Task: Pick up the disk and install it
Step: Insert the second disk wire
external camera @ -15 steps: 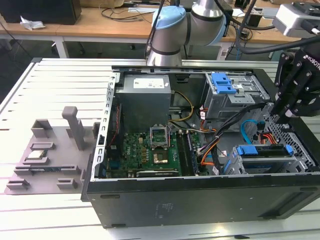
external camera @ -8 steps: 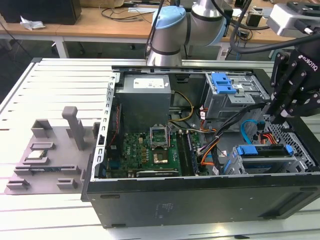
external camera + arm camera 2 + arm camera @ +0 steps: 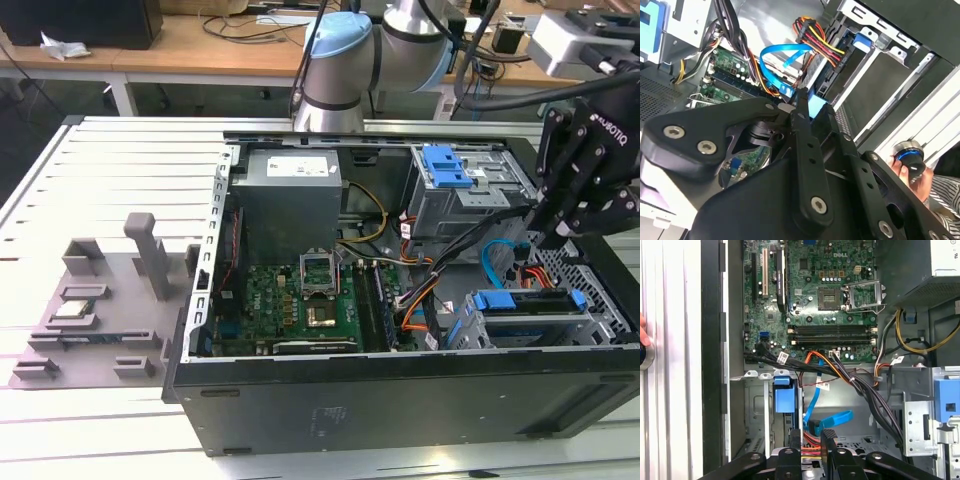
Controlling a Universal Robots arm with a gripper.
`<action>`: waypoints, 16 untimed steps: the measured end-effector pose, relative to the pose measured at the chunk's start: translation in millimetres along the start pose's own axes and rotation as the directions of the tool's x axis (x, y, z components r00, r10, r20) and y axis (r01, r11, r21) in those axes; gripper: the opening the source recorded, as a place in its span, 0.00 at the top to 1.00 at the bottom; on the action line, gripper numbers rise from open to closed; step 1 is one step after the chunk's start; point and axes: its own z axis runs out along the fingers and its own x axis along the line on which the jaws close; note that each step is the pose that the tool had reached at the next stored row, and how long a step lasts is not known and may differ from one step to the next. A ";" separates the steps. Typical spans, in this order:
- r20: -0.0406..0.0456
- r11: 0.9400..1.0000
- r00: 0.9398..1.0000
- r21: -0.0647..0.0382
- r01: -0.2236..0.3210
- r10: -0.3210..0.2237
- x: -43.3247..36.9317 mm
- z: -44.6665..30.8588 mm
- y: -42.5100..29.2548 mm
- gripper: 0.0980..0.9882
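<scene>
In the exterior view, the claw [image 3: 553, 238] hung at the right of the frame, over the open case [image 3: 400, 400]. The disk [image 3: 525, 305] lay just below it, in the bay at lower right, apparently seated.

In the second wrist view, the claw [image 3: 812, 102] showed only a narrow gap and held nothing. The blue cable [image 3: 785, 52] and the red and yellow wires [image 3: 820, 37] ran close beyond its tips. I judged that a careless move there could catch them and pull a plug.

In the first wrist view, the claw [image 3: 811, 436] was at the bottom centre, and the disk [image 3: 785, 399] stood just up and left of it, not touching.
</scene>
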 end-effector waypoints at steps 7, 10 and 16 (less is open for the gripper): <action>0.000 1.000 1.000 0.000 0.002 -0.002 -5.1 11.0 5.0 0.77; 0.000 1.000 1.000 0.000 0.005 -0.005 -6.9 15.0 7.8 0.77; -0.001 1.000 1.000 0.000 0.028 -0.028 -6.9 22.6 9.0 0.77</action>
